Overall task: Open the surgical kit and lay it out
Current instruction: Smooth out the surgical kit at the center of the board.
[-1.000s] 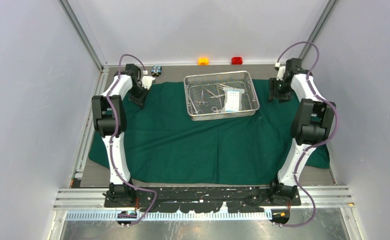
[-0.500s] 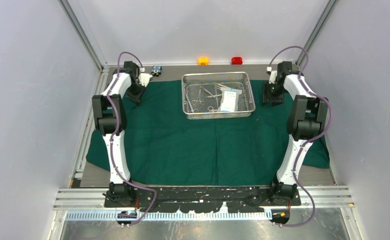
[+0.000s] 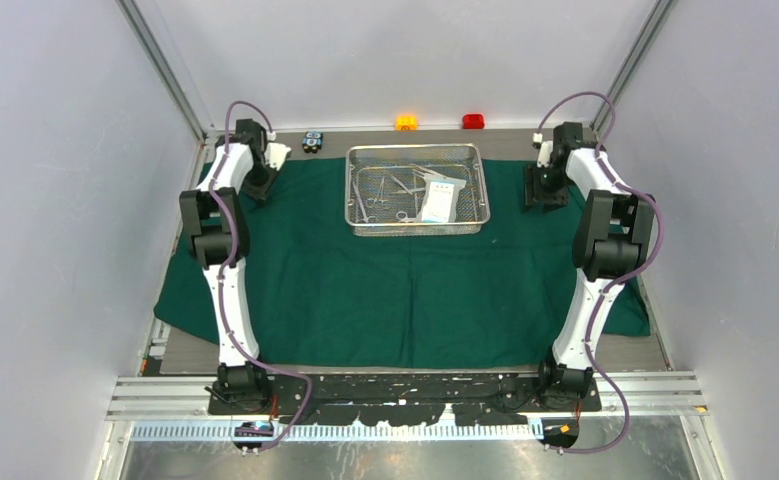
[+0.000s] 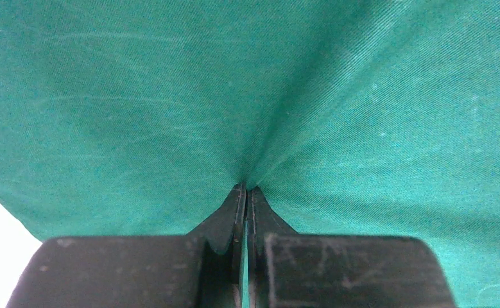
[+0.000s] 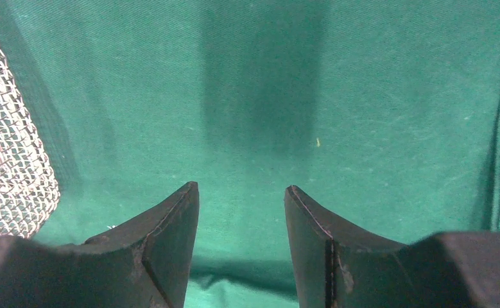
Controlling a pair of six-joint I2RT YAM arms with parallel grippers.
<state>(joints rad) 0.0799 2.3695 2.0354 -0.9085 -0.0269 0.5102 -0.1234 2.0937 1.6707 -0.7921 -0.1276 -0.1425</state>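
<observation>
At the far left corner of the dark green cloth wrap (image 3: 405,290), spread flat over the grey tabletop (image 3: 630,350), the left hand (image 4: 246,189) is pressed shut on a small pinch of fabric, with creases fanning out from its tips. Across from it the right hand (image 5: 241,189) hangs low over the cloth with its jaws well apart and nothing between them, just beside the right end of the rectangular silver wire-mesh tray (image 3: 417,148). That tray sits on the far half of the cloth, carrying the slim steel instruments (image 3: 380,192) and the flat white-blue packet (image 3: 442,200). To my eye the risk lies in the one-sided hold: any tug from the left would drag the whole sheet, and the tray would ride along with it, skewing or sliding towards the edge and jostling its contents. The cloth's near left corner already seems to droop past the tabletop, so more could slip off. If the right hand closed low here, it could bunch the fabric or catch the mesh. From the overhead view the instruments form a tangle too small to sort into scissors, forceps and tweezers. The left arm hides the gripped corner, and I cannot tell whether the right fingertips touch the cloth.
</observation>
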